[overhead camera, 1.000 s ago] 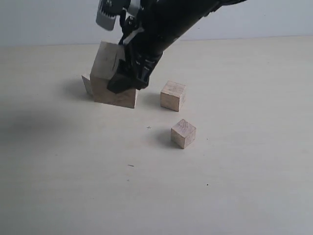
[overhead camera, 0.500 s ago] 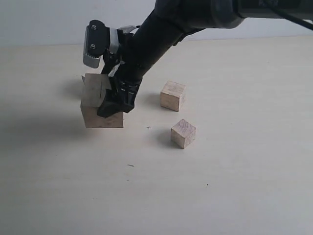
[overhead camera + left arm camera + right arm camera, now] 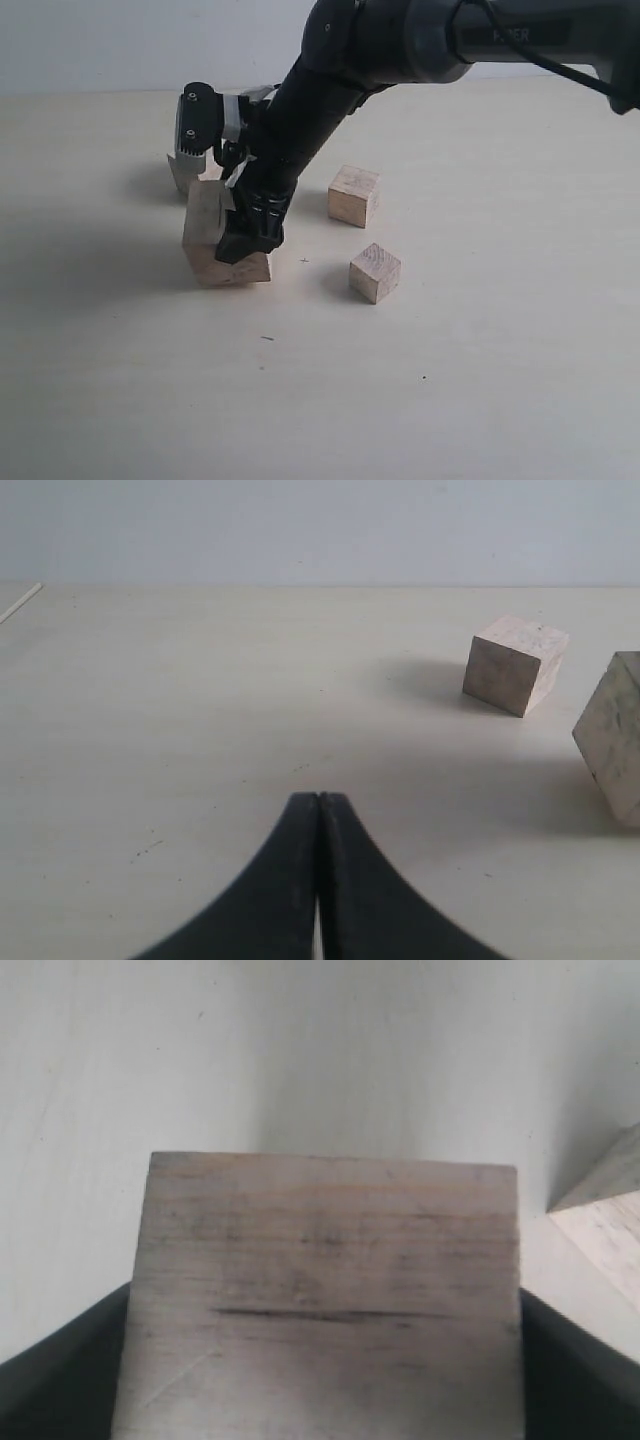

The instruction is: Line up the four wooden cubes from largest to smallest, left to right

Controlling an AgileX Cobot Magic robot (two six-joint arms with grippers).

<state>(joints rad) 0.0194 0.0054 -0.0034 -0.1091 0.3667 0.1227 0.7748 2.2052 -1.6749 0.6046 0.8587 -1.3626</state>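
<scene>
Between the jaws of the right gripper (image 3: 232,238): what's held? (A)

Biggest cube (image 3: 207,225), dark crack across its top face. Jaws spread wide and clamped on two opposite side faces. It sits on a slant, one low edge down at the table (image 3: 450,400); touching or just clear, can't tell. (B)

Others, reckoned from the biggest cube? (A)

Cube behind (image 3: 515,665): just back of it, not touching. Two smaller ones to its right as the outside camera sees: far cube (image 3: 354,195) and near cube (image 3: 375,272), both well apart from it. No row yet. (B)

Left gripper (image 3: 318,880)? (A)

Pinched closed, nothing in it, well above table height. (B)

Handling? (A)

My read: solid wood, stiff, won't crush or dent. Likely the heaviest of the four, though no real load. Faces smooth and flat, so it may pivot in the grip if held off-centre; the slant hints at that. Take it on flat opposite faces, centred, never on edges or corners. Best levelled flat before release, or it could rock toward the cube behind. (B)
</scene>
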